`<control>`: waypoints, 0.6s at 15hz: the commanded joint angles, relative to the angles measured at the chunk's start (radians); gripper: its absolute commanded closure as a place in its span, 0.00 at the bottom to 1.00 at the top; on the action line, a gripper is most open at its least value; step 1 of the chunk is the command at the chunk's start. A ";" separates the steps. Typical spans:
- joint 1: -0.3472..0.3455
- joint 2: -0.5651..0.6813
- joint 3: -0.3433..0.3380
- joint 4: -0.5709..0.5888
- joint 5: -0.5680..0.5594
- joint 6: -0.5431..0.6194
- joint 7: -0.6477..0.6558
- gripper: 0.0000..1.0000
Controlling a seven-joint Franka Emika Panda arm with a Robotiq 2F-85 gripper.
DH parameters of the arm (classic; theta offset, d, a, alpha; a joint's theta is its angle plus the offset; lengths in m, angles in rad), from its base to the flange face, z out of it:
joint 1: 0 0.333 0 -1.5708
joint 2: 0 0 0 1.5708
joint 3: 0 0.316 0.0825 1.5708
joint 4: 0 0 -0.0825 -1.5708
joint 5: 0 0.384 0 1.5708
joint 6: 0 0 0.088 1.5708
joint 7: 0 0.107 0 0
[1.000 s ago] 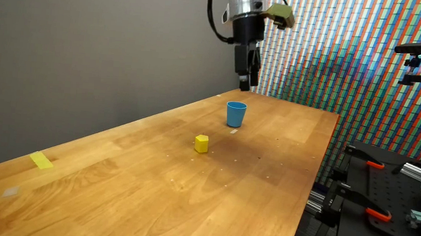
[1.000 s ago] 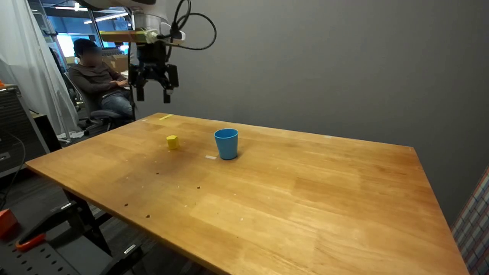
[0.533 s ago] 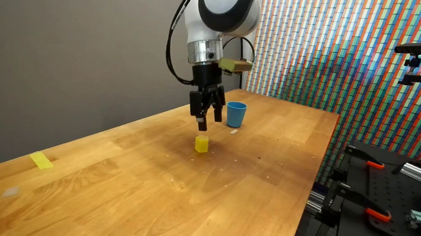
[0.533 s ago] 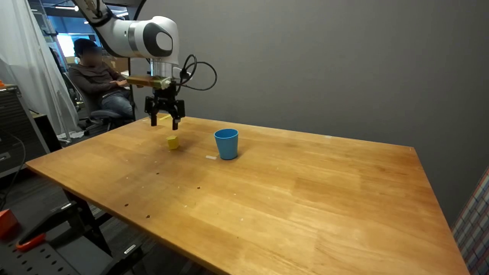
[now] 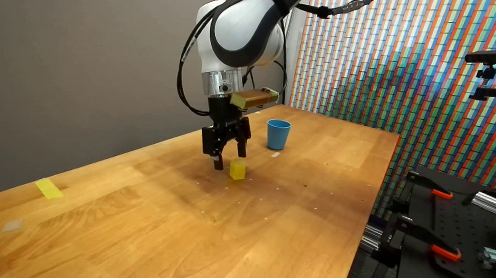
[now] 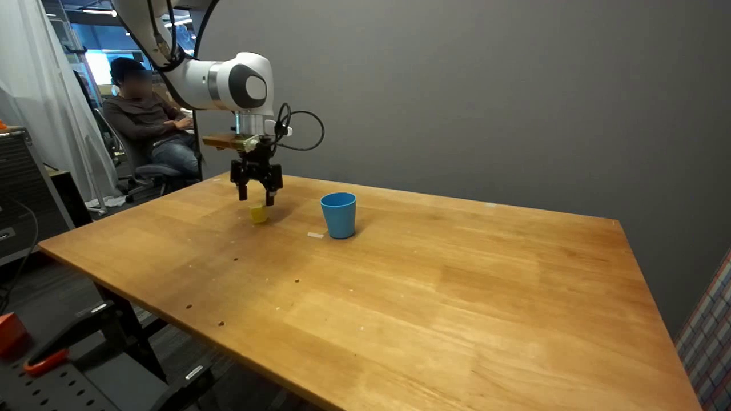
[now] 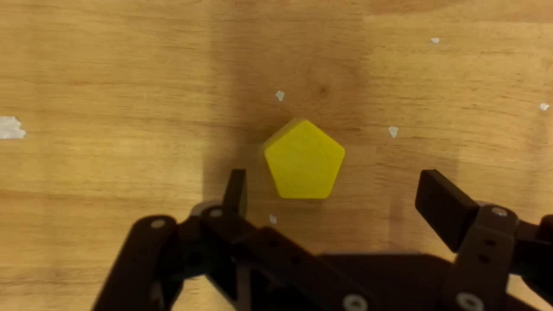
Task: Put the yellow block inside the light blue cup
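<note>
In an exterior view, the block [image 5: 237, 169] stands on the wooden table [image 5: 145, 228] near the cup [image 5: 278, 136], grey wall [image 5: 83, 57] and coloured tiles [image 5: 366, 77] behind. In an exterior view, a person [image 6: 147, 119] sits beyond the table and a white curtain [image 6: 51, 97] hangs. In the wrist view, the gripper [image 7: 333, 185] gapes wide, empty, table showing either side of the block.

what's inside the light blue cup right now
Inside the light blue cup, both exterior views show only the upper inner wall; the near side hides the bottom, so anything lying there can't be seen. The yellow block stands outside it, on the table.
</note>
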 commanded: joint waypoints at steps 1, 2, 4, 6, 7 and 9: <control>0.036 0.019 -0.050 0.046 -0.036 0.008 0.092 0.00; 0.039 0.019 -0.057 0.047 -0.041 0.007 0.109 0.00; 0.033 0.022 -0.057 0.048 -0.032 -0.012 0.120 0.00; 0.024 0.023 -0.048 0.044 -0.015 -0.028 0.123 0.00; 0.023 0.025 -0.047 0.045 -0.011 -0.037 0.126 0.00; 0.021 0.027 -0.046 0.043 -0.007 -0.050 0.134 0.00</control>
